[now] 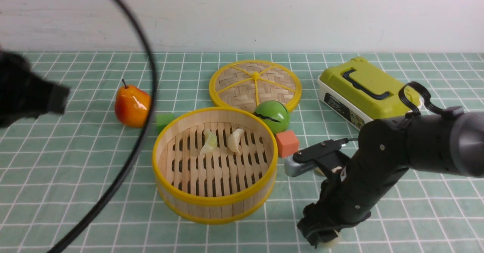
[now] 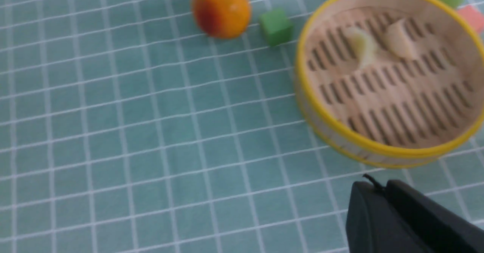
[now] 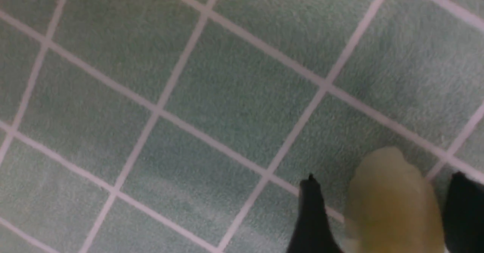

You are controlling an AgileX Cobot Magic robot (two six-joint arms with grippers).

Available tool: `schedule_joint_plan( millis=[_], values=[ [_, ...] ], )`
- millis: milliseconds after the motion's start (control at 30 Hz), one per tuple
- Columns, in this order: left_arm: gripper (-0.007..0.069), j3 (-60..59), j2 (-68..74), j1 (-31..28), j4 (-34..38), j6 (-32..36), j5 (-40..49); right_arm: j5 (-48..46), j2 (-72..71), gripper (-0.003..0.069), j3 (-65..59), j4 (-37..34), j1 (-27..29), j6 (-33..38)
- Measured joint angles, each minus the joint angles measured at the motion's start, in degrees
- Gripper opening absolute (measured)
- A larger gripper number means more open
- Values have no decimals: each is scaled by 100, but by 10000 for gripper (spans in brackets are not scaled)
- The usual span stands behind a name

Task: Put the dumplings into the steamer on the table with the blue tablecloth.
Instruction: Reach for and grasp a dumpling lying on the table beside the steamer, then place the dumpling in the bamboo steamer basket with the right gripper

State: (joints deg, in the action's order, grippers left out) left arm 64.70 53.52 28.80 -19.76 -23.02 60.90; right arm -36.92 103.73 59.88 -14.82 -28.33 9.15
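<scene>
The steamer (image 1: 211, 202) stands mid-table on the teal checked cloth (image 1: 75, 169). Two pale dumplings (image 1: 209, 142) (image 1: 236, 140) lie on its slats; they also show in the left wrist view (image 2: 363, 45) (image 2: 399, 39) inside the steamer (image 2: 378, 147). My right gripper (image 1: 321, 241) is low over the cloth, front right of the steamer. It is open, its fingers either side of a third dumpling (image 3: 393, 204) lying on the cloth, with gaps at both sides (image 3: 383, 179). My left gripper (image 2: 382, 187) is shut and empty above the cloth, left of the steamer.
An orange-red pear (image 1: 132, 105) and a green cube (image 1: 164, 121) lie left of the steamer. Behind it are the woven lid (image 1: 255, 83) and a green ball (image 1: 272, 116); a red cube (image 1: 287, 142) sits beside it. A green-lidded box (image 1: 363, 90) stands back right. A black cable (image 1: 145, 132) arcs across the left.
</scene>
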Motion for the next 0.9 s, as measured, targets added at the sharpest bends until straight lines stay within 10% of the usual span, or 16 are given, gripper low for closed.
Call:
schedule_joint_plan(
  millis=[167,367,900],
  values=[
    [35,-1832,-1690,0,-1440,-1494,-288,-334,-15,232,86,52,-31,0],
    [36,-3356,-3304,0,-2095,-2944,-601,-1301,-396,240,800,0,-31,-5],
    [38,-4322,-3548,0,-1847,-3157,-2323,484,1634,240,3383,-217,-1263,-665]
  ],
)
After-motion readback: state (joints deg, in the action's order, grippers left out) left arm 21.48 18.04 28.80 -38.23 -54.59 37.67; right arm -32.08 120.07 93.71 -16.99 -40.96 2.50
